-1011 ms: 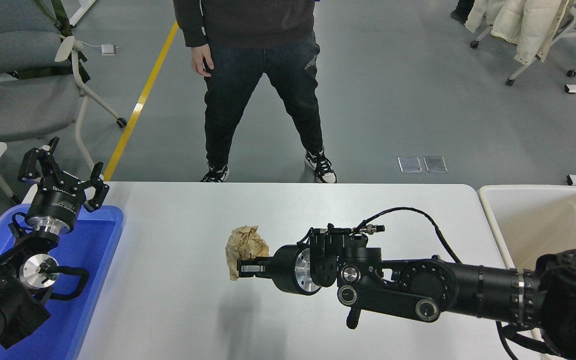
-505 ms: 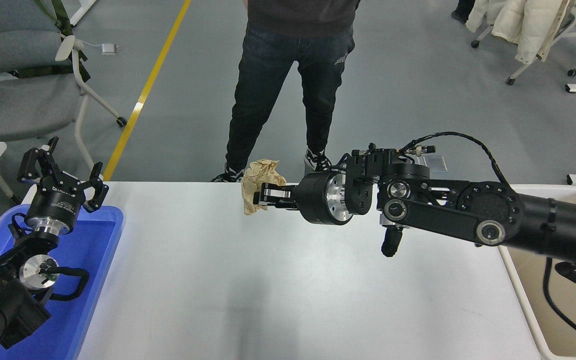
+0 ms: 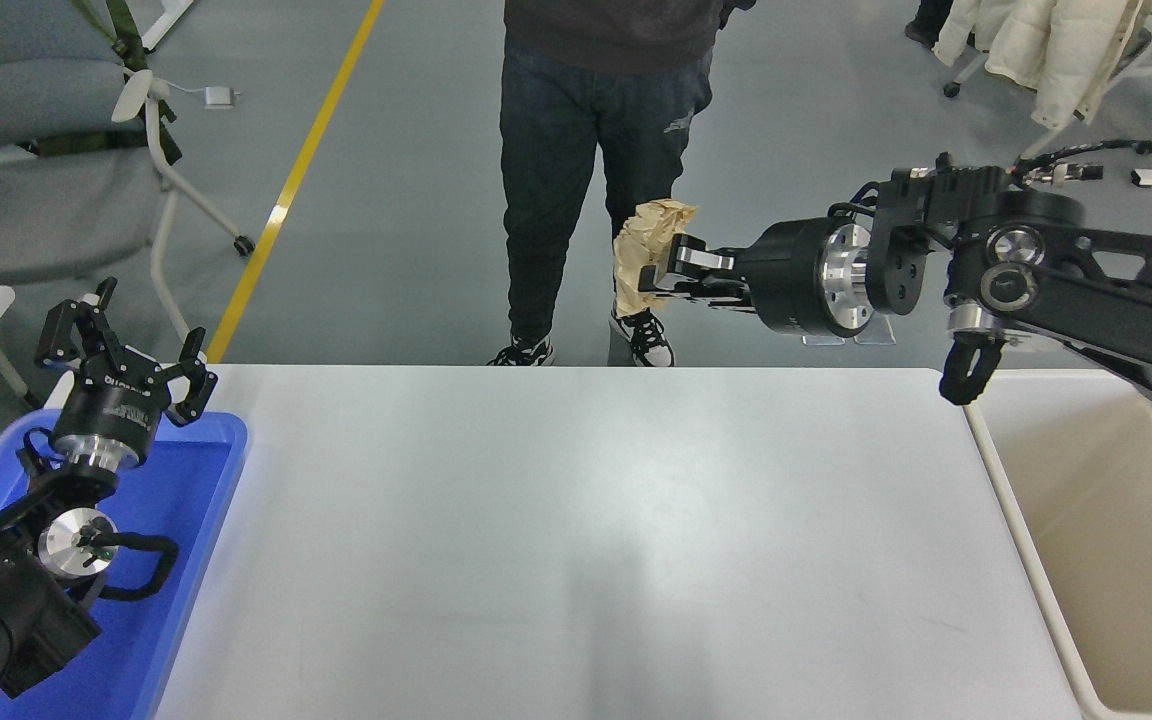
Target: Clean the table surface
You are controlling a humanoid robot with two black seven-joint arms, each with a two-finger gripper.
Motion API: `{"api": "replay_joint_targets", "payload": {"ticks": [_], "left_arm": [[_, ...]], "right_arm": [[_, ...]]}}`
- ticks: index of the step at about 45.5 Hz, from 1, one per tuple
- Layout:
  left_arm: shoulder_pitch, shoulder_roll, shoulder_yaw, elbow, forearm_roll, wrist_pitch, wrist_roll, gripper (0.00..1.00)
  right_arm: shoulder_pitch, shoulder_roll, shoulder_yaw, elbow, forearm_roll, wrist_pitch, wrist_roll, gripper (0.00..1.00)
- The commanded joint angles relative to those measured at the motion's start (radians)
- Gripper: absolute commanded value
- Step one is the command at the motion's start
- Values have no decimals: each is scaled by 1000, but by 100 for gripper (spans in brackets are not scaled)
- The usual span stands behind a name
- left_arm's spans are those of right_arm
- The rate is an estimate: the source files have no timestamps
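Observation:
The white table surface (image 3: 576, 540) fills the lower middle of the head view and carries nothing. High above its far edge my right gripper (image 3: 658, 272) is shut on a crumpled brown paper wad (image 3: 642, 250), with the arm reaching in from the right edge. My left gripper (image 3: 126, 345) is parked at the lower left over the blue tray, its fingers spread open and holding nothing.
A blue plastic tray (image 3: 196, 500) sits at the table's left end and a beige bin (image 3: 1106, 520) at its right end. A person (image 3: 601, 130) stands just beyond the far edge. Chairs stand at the far left (image 3: 36, 180) and far right.
My right gripper has carried the paper wad farther up and to the right. The person stepped a little to the right. The left arm stayed still.

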Motion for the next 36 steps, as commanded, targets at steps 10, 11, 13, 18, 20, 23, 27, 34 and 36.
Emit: {"api": "replay_joint_targets", "payload": {"ticks": [10,11,13,18,20,23,27,34,36], "left_arm": [[0,0,0,-1,0,2,0,100],[0,0,0,-1,0,2,0,100],[0,0,0,-1,0,2,0,100],[0,0,0,-1,0,2,0,100],[0,0,0,1,0,2,0,100],[0,0,0,1,0,2,0,100],[0,0,0,-1,0,3,0,100],[0,0,0,0,0,3,0,100],[0,0,0,0,0,3,0,100]], "right_arm": [[-115,-383,103,-5,40,51,57,0],[-121,-403,103,-10,43,53,70,0],[-135,-441,102,-17,46,53,100,0],[-188,-499,90,-54,51,53,173,0],[-215,-522,91,-59,51,53,192,0],[-236,-545,90,-74,51,53,218,0],[-270,-558,88,-122,60,53,253,0],[-333,-555,79,-261,80,56,330,0],[-356,-553,73,-293,80,56,359,0]]}}
